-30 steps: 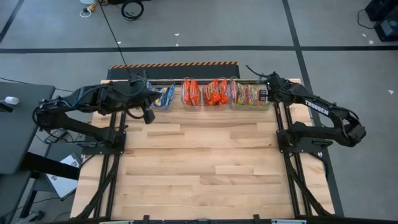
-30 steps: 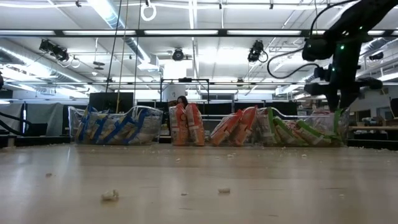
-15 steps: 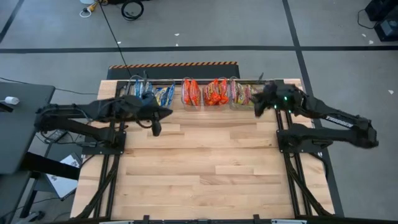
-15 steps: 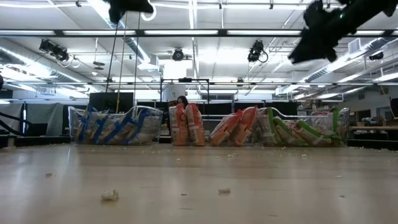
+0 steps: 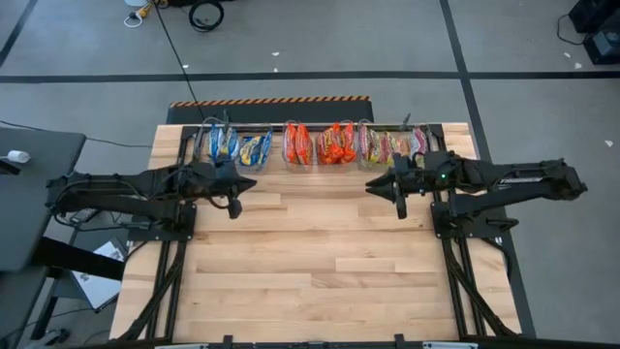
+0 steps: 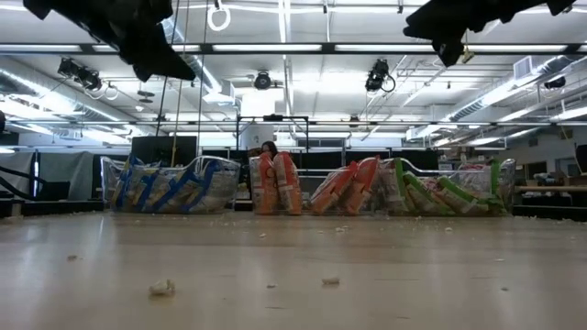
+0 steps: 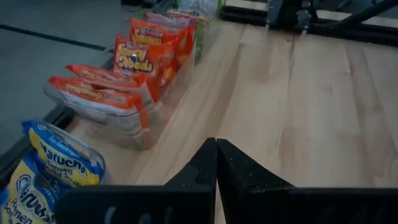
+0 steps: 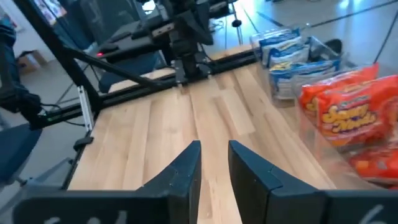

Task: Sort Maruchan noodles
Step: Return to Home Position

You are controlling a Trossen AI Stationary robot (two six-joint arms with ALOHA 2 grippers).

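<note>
left gripper [image 7: 216,142]: fingers pressed together; raised off the bench [image 5: 310,262], left side, just in front of the blue packs, pointing across toward the right arm
right gripper [image 8: 214,146]: fingers spread a little, narrow gap between; raised off the bench, right side, just in front of the green packs, pointing across toward the left arm
grippers to each other: well apart, bare wood between
noodles [image 6: 344,188]: all inside three clear bins [image 6: 227,174] set in a row along the far bench edge
blue packs [image 5: 232,147]: left bin, leaning at mixed angles
orange packs [image 5: 318,143]: middle bin, on edge, some upright, some tilted
green packs [image 5: 387,145]: right bin, leaning, pink-red ones among them
bench: pale wood planks; small crumbs [image 6: 162,288] scattered near the front
low view: both arms only dark shapes at the top corners, high above the bins
</note>
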